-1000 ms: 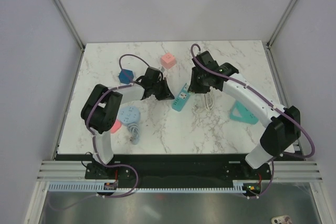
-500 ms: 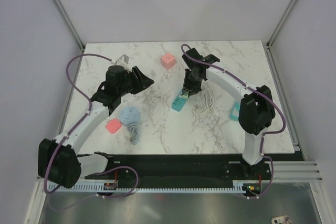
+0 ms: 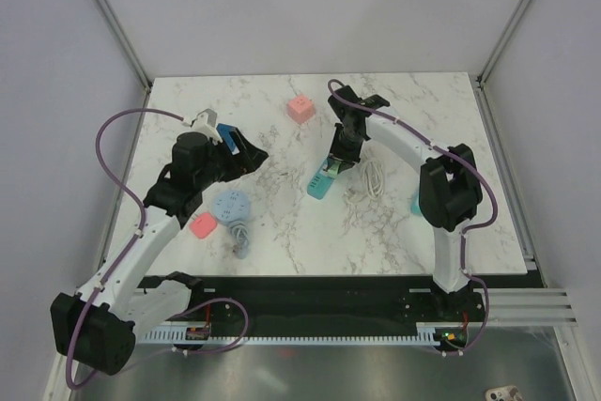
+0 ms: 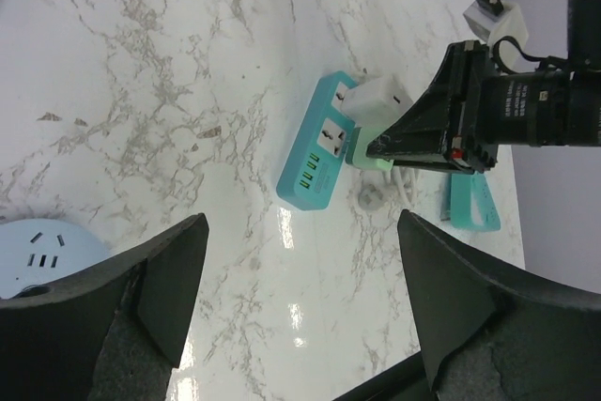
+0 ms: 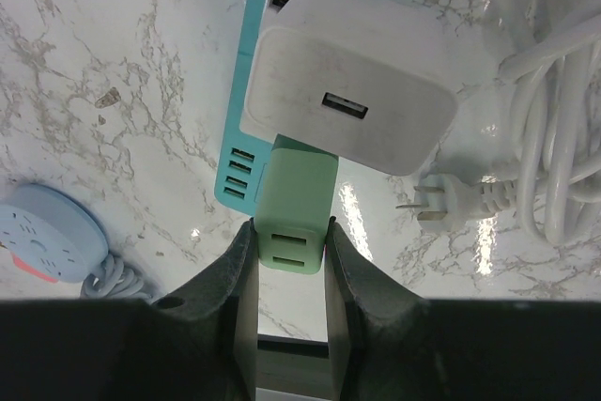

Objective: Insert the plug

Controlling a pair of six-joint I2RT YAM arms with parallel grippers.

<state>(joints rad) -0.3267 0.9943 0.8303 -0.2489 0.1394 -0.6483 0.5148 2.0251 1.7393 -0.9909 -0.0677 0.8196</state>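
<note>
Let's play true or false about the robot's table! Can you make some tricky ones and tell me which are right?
1. The right tool is pinching a green plug. True.
2. The left tool is holding the white cable. False: it is open and holds nothing. The white cable lies beside the teal power strip.
3. A white charger sits on the teal power strip. True.
4. The pink cube sits on top of the round blue socket. False: the cube stands by itself, well apart from the round blue socket.
</note>
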